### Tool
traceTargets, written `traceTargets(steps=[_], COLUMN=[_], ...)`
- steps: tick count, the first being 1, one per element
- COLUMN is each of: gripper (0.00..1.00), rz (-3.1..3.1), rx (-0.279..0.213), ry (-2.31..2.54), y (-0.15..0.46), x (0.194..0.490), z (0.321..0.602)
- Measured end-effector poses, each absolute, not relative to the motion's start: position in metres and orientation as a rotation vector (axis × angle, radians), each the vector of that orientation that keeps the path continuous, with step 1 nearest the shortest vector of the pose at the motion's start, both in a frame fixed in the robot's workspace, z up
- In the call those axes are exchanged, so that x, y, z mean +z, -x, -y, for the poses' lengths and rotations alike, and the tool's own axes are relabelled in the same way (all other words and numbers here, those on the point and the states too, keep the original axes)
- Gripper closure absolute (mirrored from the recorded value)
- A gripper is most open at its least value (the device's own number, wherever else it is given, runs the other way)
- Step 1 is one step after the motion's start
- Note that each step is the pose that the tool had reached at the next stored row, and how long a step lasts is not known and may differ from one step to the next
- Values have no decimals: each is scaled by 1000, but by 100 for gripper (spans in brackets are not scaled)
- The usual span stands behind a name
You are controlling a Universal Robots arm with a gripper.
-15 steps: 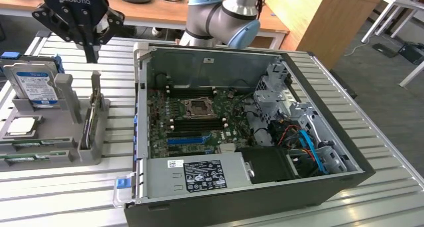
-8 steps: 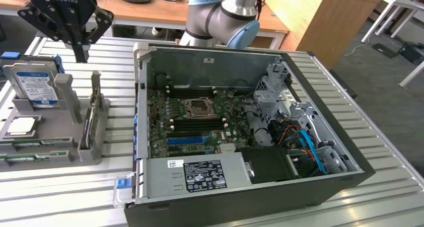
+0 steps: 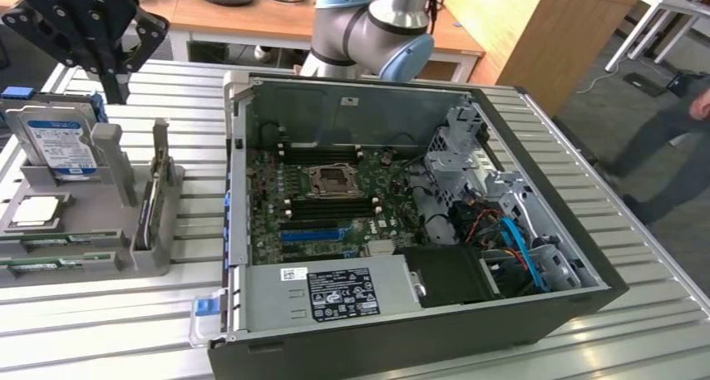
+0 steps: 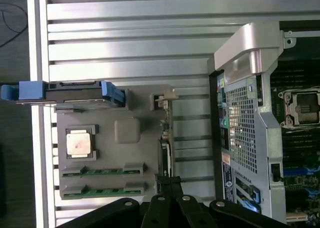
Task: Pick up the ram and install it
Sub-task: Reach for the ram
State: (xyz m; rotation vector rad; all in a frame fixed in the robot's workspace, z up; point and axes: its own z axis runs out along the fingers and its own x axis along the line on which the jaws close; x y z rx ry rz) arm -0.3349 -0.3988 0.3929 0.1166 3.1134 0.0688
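Closest to the wrist camera, the jaws are pressed together with nothing between them, hanging over the grey holder [image 4: 127,130] on the table [image 4: 150,53]. The ram [image 4: 102,171] stands on edge in that holder, a second green stick [image 4: 102,191] just beside it, both untouched. Inside the open computer case [image 3: 355,118], the memory slots [image 3: 327,206] look empty, so pickup and installation both appear undone.

You can read one brand name: white "ROBOTIQ" lettering on the black body of the gripper [image 3: 115,87] at the exterior view's upper left. The blue-and-white label on the hard drive [image 3: 56,143] and the black label on the power supply [image 3: 338,295] both carry print too small for you to read.
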Motion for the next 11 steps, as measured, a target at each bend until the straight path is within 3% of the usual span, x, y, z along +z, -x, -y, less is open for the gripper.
traceTargets(steps=[11], gripper=[89], rz=[-3113], rx=[69], ry=[-117], y=[359], x=[393], z=[399])
